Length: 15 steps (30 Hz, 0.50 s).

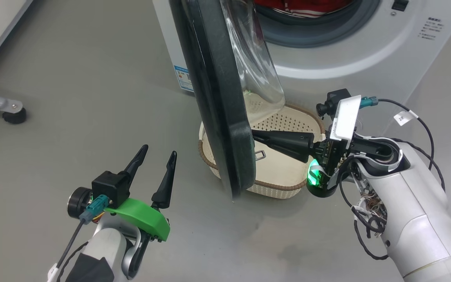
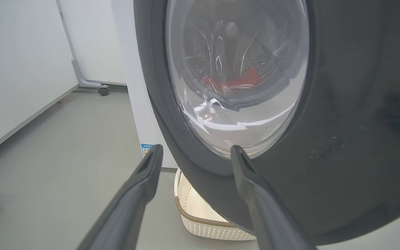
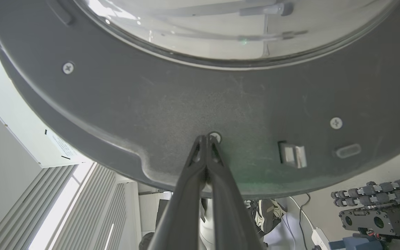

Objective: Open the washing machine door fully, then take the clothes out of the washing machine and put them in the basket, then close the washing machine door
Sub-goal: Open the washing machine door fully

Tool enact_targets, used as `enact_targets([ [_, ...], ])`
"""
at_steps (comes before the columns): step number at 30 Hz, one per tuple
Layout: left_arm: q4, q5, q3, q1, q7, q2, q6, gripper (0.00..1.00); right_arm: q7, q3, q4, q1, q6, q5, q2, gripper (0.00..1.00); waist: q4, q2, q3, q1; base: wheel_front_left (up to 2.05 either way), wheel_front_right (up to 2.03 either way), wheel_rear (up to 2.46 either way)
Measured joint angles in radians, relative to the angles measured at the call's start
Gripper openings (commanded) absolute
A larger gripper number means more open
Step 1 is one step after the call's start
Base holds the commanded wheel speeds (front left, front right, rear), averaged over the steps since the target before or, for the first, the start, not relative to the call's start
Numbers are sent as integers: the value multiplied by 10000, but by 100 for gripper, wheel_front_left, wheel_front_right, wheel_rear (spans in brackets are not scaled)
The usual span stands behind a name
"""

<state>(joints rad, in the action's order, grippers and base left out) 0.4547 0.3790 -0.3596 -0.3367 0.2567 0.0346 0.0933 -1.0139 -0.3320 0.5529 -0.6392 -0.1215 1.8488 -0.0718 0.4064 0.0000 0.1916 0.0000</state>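
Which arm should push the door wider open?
Probably the right. The right gripper, shut, presses its tips on the inner side of the washing machine door; the left gripper hangs open outside it, touching nothing.

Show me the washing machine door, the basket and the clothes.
washing machine door (image 1: 217, 98), head view, on the outer edge of its black ring.
basket (image 1: 280, 184), head view, on its brown front rim.
clothes (image 1: 300, 5), head view, on the red fabric.
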Motion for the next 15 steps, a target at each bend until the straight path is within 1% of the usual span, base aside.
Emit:
enact_targets([
  [15,-98,280,-307,2,0,-10,-12,100,606,-746,-332,390,-2,445,4,0,1183,0,-76,0,0,0,0],
])
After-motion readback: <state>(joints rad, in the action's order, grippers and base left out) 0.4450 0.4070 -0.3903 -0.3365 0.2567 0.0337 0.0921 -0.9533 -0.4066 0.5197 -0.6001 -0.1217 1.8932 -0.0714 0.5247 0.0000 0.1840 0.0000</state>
